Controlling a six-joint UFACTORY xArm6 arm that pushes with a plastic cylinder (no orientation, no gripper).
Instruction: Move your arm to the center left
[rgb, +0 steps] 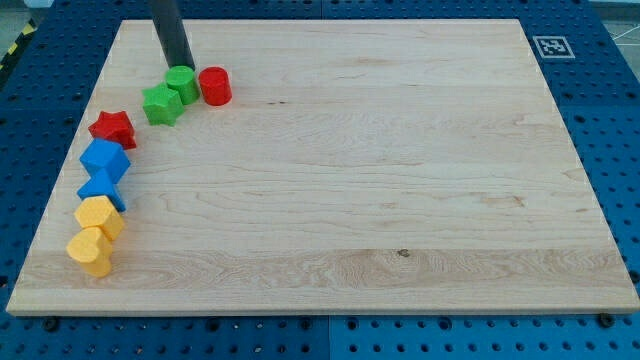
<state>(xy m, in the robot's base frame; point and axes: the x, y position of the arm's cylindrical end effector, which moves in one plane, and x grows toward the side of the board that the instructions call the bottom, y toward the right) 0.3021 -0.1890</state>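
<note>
My rod comes down from the view's top left, and my tip (181, 66) rests on the wooden board (350, 170) just above the green cylinder (183, 82), touching or nearly touching it. A green star-like block (161, 104) sits against the cylinder's lower left. A red cylinder (215, 86) stands just right of the green one. Along the left edge lies a column: a red star (113, 128), a blue block (105, 159), a second blue block (102, 189), a yellow block (100, 216) and a yellow heart-like block (90, 251).
A black-and-white marker tag (549, 46) sits at the board's top right corner. The board lies on a blue perforated table (615, 120).
</note>
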